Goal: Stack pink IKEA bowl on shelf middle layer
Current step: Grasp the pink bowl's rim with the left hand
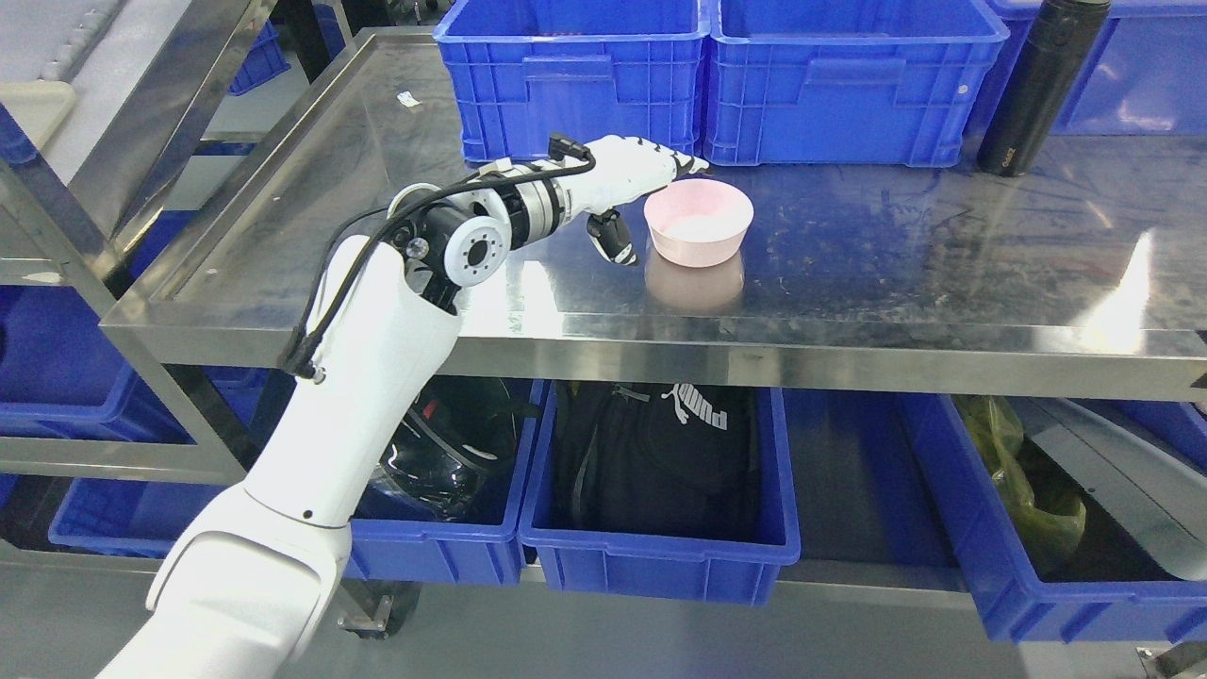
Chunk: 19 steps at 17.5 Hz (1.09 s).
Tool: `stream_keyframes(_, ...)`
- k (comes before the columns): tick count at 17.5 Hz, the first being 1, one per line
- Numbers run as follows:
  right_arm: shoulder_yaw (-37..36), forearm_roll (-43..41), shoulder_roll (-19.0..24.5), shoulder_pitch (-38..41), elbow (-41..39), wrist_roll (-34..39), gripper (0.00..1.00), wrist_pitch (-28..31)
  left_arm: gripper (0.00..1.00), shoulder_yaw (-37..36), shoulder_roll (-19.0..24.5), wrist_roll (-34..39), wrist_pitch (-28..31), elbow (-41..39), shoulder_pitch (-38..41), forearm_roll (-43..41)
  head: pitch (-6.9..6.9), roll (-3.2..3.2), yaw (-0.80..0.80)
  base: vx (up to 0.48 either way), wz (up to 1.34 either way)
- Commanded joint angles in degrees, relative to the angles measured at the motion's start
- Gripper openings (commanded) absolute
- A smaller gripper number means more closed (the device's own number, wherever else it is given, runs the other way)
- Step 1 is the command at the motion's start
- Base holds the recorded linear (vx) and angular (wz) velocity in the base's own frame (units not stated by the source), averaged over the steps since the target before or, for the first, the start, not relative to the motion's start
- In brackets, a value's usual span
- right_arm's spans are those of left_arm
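Note:
A pink bowl (700,224) stands upright on the steel shelf (896,273), near the middle of its surface. My left arm comes up from the lower left and reaches over the shelf's front edge. My left hand (658,206) is at the bowl's left side, open. Its fingers (681,164) stretch out along the bowl's back left rim and its thumb (613,240) points down beside the bowl's left wall. I cannot tell whether the hand touches the bowl. The bowl looks empty.
Two blue crates (575,75) (849,80) stand along the back of the shelf behind the bowl. A tall black bottle (1037,85) stands at the back right. Below the shelf, blue bins (660,556) hold a black bag and other items.

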Motion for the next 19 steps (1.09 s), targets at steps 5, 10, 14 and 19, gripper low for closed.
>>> stream_keyframes(5,0.3,0.0,-1.0,0.0,-1.0,0.0,1.00,0.0,0.88,-2.8,-6.2,1.0,-0.2,21.5,-5.5,-1.9,0.00,0.00,0.00,0.002,-0.01)
stream_keyframes(10,0.3,0.0,-1.0,0.0,-1.0,0.0,1.00,0.0,0.82,-3.1,-6.2,2.8,-0.3,24.8,-6.0,-1.9,0.00,0.00,0.00,0.000,0.00)
stream_keyframes(14,0.3,0.0,-1.0,0.0,-1.0,0.0,1.00,0.0,0.77,-3.4,-6.2,3.6,-1.8,25.9,-6.0,-1.3,-0.01,0.00,0.00,0.000,0.00)
stream_keyframes(19,0.3,0.0,-1.0,0.0,-1.0,0.0,1.00,0.0,0.73,-3.4,-6.2,7.2,-6.5,27.6,-6.2,-1.1,-0.01,0.00,0.00,0.000,0.00)
